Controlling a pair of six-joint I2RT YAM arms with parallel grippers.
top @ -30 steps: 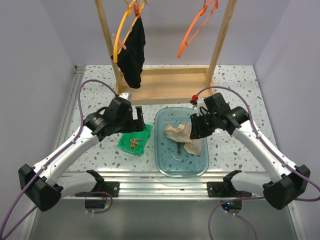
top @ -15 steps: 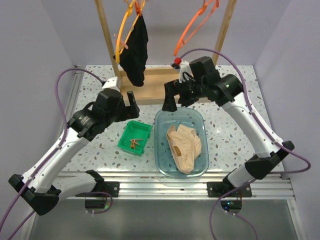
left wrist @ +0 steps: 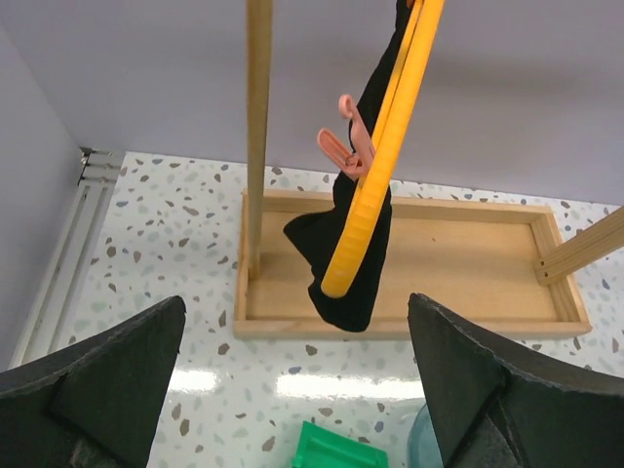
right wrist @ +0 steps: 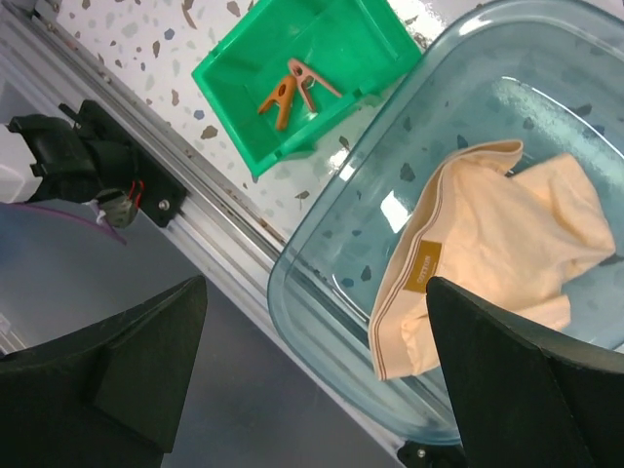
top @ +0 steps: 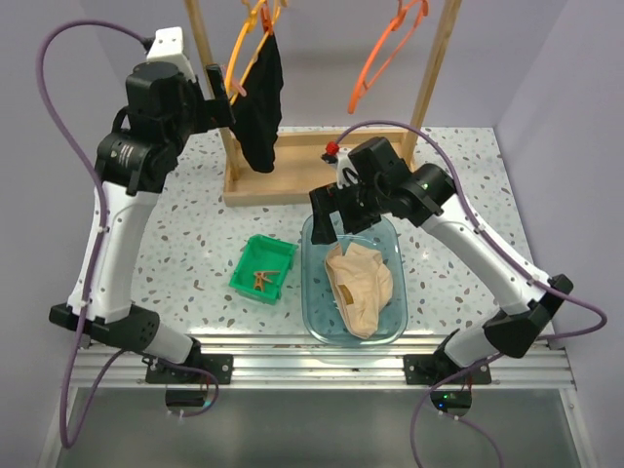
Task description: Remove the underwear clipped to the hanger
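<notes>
The black underwear (top: 261,107) hangs from a yellow hanger (top: 237,70) on the wooden rack, held by a pink clip (left wrist: 343,141). In the left wrist view the black underwear (left wrist: 353,268) and the hanger (left wrist: 385,146) hang ahead of the fingers. My left gripper (top: 219,93) is raised beside the hanger, open and empty (left wrist: 302,390). The beige underwear (top: 359,285) lies crumpled in the clear blue tub (top: 314,322). My right gripper (top: 330,214) hovers over the tub's far left rim, open and empty (right wrist: 312,390), with the beige underwear (right wrist: 497,234) below it.
A green bin (top: 276,255) with brown clips (right wrist: 292,88) stands left of the tub. An empty orange hanger (top: 382,51) hangs at the rack's right. The rack's wooden base tray (top: 322,180) lies behind the tub. The rack's left post (left wrist: 258,146) stands close to the black underwear.
My left arm rose from beside the green bin up to the yellow hanger. My right gripper let go of the beige underwear in the tub and lifted to the tub's far rim.
</notes>
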